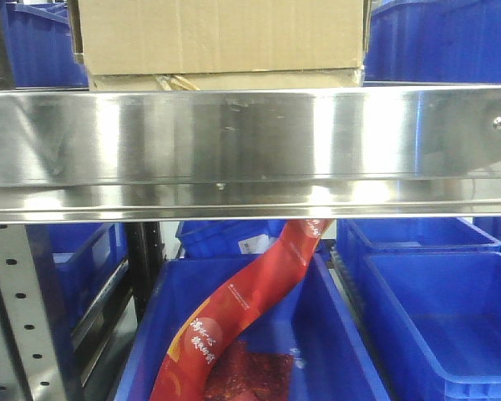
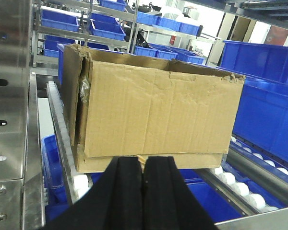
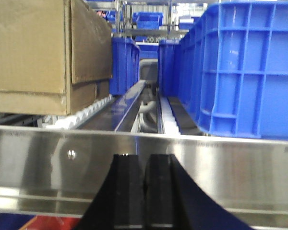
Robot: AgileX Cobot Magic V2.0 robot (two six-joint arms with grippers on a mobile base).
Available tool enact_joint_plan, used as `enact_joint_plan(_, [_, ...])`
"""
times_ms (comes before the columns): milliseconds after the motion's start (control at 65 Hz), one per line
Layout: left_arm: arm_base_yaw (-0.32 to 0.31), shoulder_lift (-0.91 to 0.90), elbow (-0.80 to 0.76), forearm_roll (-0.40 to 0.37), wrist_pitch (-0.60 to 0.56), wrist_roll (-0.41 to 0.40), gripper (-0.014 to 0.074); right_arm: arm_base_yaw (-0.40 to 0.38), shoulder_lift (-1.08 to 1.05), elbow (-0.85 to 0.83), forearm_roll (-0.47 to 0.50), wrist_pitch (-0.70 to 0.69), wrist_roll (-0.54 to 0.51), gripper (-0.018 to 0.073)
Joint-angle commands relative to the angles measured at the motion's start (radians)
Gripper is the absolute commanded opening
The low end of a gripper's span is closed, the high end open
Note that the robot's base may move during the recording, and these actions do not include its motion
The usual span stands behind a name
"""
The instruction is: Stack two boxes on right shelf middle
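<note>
From the front camera I see a blue bin [image 1: 234, 334] under the steel shelf [image 1: 250, 142], and in it a red printed strip [image 1: 242, 301] curving up toward the shelf lip, with a red patch at the bin's bottom; the blue bin to the right [image 1: 442, 334] shows nothing inside. On the shelf the tall box [image 2: 153, 115] sits on top of the thin box [image 2: 149, 160], whose edge shows just beneath it; both rest on the white rollers [image 2: 240, 189]. The stack's long axis runs across the shelf, its smooth broad face toward my left tool [image 2: 144, 187]. That tool has its fingers pressed together, holding nothing, just short of the boxes. My right tool [image 3: 144, 187] is likewise closed and empty, in front of the shelf lip, with a large blue crate [image 3: 245, 72] on the shelf to the right of the stack.
</note>
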Motion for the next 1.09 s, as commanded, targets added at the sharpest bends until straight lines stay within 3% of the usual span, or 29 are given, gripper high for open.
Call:
enact_joint_plan(0, [-0.004,-0.007,-0.003,-0.002,-0.023,0.000,-0.0092,-0.003,-0.009,0.001,0.004,-0.036,-0.004,-0.0162])
enact_joint_plan(369, [-0.004,-0.007,-0.003,-0.002,-0.023,0.000,-0.0092,-0.003,-0.009,0.001,-0.055,0.066,-0.004,-0.0162])
enact_joint_plan(1077, [-0.004,-0.007,-0.003,-0.002,-0.023,0.000,-0.0092,-0.005,-0.009,0.001,-0.046,-0.026,-0.004,-0.0162])
